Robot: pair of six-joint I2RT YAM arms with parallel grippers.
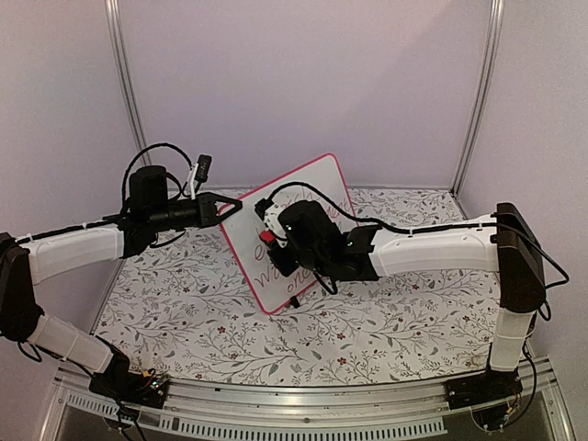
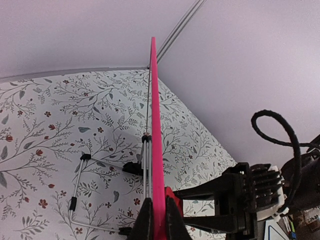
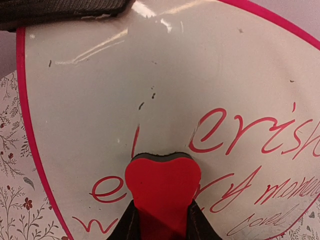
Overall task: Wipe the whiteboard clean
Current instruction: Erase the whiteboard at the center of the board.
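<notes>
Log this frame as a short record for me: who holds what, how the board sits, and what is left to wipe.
board: white rectangular whiteboard with thin pink-red frame, upright and tilted corner-down over the floral-patterned table
left gripper: shut on the whiteboard's edge
right gripper: shut on a small red eraser block
eraser contact: appears pressed against the board's face
writing: red handwritten words on both sides of the eraser, with a wiped gap above it
task status: not finished
</notes>
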